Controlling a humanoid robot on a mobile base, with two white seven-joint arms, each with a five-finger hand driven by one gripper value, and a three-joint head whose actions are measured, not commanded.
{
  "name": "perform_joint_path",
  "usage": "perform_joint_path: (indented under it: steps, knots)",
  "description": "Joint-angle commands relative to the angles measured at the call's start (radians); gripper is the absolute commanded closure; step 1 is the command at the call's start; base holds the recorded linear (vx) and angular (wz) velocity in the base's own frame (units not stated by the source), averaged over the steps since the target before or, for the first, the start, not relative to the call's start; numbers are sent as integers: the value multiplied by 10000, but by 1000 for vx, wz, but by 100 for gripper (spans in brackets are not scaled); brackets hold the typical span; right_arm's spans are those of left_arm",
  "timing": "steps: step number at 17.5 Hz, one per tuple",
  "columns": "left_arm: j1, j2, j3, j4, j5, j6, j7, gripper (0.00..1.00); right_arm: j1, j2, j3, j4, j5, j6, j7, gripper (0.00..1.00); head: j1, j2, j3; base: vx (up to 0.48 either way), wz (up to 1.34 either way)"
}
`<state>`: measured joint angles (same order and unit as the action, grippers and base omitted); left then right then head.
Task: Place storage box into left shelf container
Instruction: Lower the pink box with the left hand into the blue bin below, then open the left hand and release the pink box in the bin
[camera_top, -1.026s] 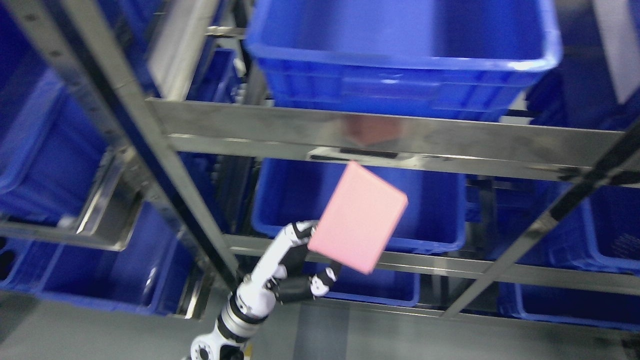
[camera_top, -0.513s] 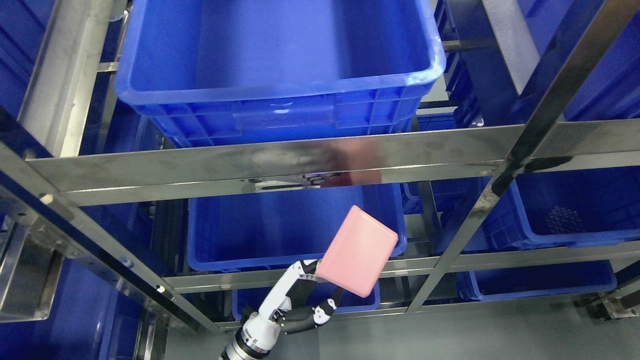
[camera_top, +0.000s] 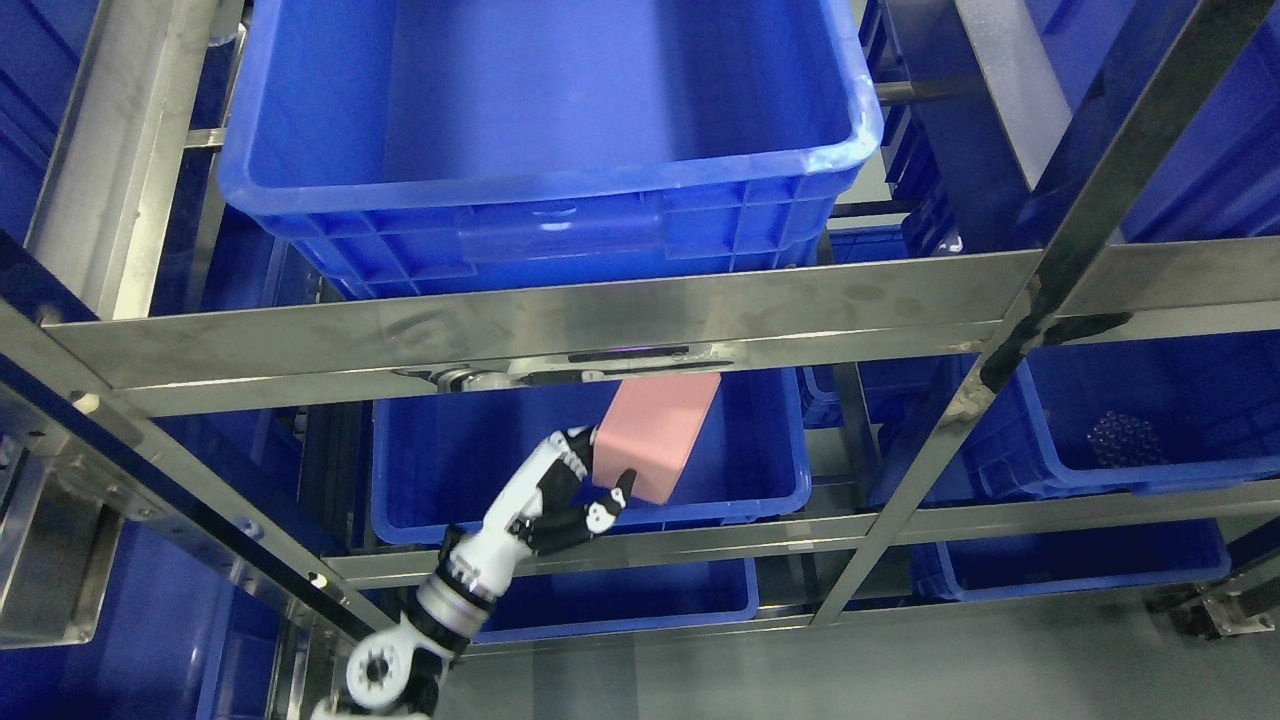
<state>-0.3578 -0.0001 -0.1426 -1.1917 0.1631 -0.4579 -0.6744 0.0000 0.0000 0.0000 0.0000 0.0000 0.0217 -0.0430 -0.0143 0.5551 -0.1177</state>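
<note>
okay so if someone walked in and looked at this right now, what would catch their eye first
Probably the pink storage box, the one warm colour among blue bins, held by the left hand just under the steel shelf rail and over the middle-tier blue container. Next, the big empty blue bin on the tier above.

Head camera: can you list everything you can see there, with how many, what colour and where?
Box: one, pink, in the left hand, over the middle bin.
Bins: several, blue; big top one, middle one, one below, right one, more at the edges.
Dark beads: one cluster, in the right bin.
Shelf: one, silver metal.
Floor: grey, bottom.
Left hand: one, white and black, fingers on the box.
</note>
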Motion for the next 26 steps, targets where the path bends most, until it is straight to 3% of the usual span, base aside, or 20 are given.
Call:
perform_joint_path:
  steps: [1,7,12,13,15,19,21,26]
  knots:
    - [-2785,176,508,3783,-3481,54,-113,97,93,-175,-46,-175,15,-2,0,0,0,0,0,-8,44]
    - [-3172,176,-185,4905,-6949,-406,25,96,93,-175,-46,-175,15,-2,0,0,0,0,0,-2,4]
    - [-3448,176,-170,5106,-7368,-407,867,89,93,-175,-46,-175,15,-2,0,0,0,0,0,0,0]
    - [-3448,176,-139,5061,-7338,-407,1006,85,93,-175,-46,-175,15,-2,0,0,0,0,0,0,0]
    - [-3448,176,-139,5060,-7322,-392,1297,58,93,-175,-46,-175,15,-2,0,0,0,0,0,0,0]
    - [-3448,176,-154,4938,-7139,-391,2002,21,93,-175,-46,-175,15,-2,0,0,0,-4,0,0,0]
    - [-3433,176,-139,4312,-6331,-392,2554,5,93,-175,-46,-175,15,-2,0,0,0,-3,0,0,0]
    - [-3265,176,151,2074,-1745,-208,2832,0,93,-175,-46,-175,15,-2,0,0,0,-4,0,0,0]
